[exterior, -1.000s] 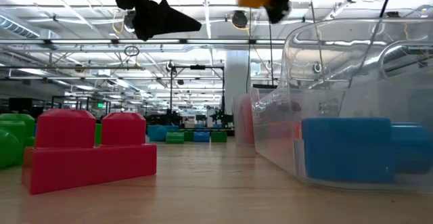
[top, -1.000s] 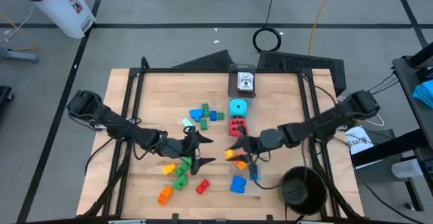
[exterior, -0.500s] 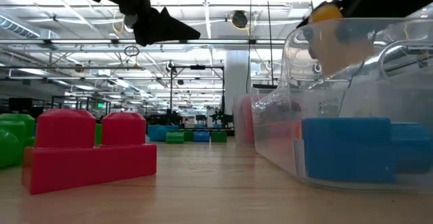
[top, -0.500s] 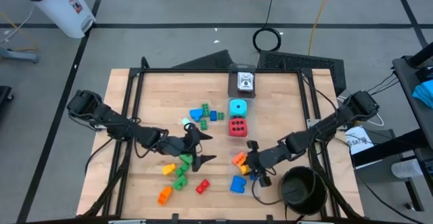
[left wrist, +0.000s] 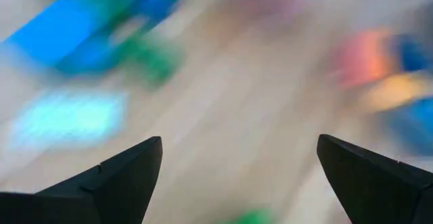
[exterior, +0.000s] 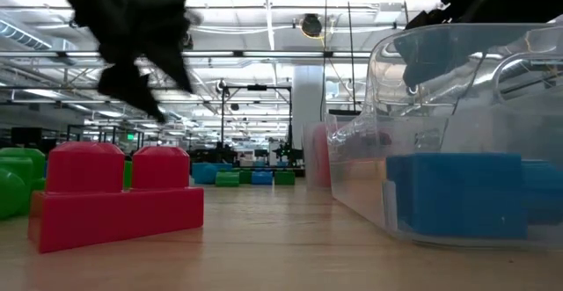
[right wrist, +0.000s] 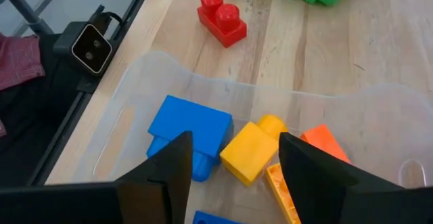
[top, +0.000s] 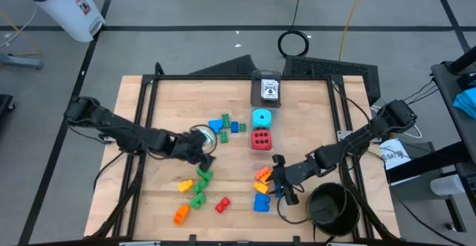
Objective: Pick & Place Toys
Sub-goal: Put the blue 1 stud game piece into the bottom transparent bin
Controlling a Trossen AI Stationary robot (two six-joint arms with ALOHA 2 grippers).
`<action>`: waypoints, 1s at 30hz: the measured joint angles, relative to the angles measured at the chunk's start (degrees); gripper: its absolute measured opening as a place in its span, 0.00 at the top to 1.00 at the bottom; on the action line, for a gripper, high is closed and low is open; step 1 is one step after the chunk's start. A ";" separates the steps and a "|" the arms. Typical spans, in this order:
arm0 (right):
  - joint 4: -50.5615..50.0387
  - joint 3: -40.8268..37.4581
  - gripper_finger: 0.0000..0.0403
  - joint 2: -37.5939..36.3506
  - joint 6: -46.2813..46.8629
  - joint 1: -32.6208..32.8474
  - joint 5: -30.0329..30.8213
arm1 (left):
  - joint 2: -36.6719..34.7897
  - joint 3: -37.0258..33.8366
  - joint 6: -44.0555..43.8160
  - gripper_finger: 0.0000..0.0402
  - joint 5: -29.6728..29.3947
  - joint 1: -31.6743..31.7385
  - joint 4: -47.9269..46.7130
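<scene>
Yellow brick [right wrist: 249, 152] is now lying in the clear box [right wrist: 203, 92] at lower centre, dropped from your right gripper [top: 280, 183], whose jaws are open and empty. Left gripper [top: 199, 151], jaws wide, has swung toward the loose bricks [top: 199, 188].

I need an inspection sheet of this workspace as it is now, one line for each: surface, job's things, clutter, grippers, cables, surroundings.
Surface: wooden table, bare wood visible between the toys.
Job's things: blue brick, yellow brick and orange brick lie in the clear box; red brick and green bricks loose on the table; cyan die and red die side by side.
Clutter: black bowl at the table corner.
Grippers: left gripper open above the table; right gripper open over the clear box, empty.
Cables: yellow cable on the floor.
Surroundings: white bin beyond the table.
</scene>
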 joint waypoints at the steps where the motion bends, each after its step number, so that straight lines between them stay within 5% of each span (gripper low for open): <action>1: 0.00 0.00 0.52 -0.01 -0.01 0.00 0.00 | -0.60 -0.01 -3.52 0.01 -0.08 0.15 -5.12; 7: 0.03 0.00 0.52 0.02 -0.18 0.00 -0.02 | -0.91 -0.02 -20.86 0.01 2.91 0.55 -30.66; 12: 0.46 0.00 0.52 0.02 -0.65 0.00 0.00 | -0.27 -0.04 -29.76 0.01 4.15 0.92 -41.08; 24: 0.38 0.00 0.53 0.02 -0.66 0.00 -0.07 | -0.23 -10.32 -32.44 0.01 11.11 5.13 -39.43; 30: 0.39 0.00 0.53 0.02 -0.68 0.00 -0.09 | -0.40 -11.63 -25.03 0.02 11.29 5.99 -32.57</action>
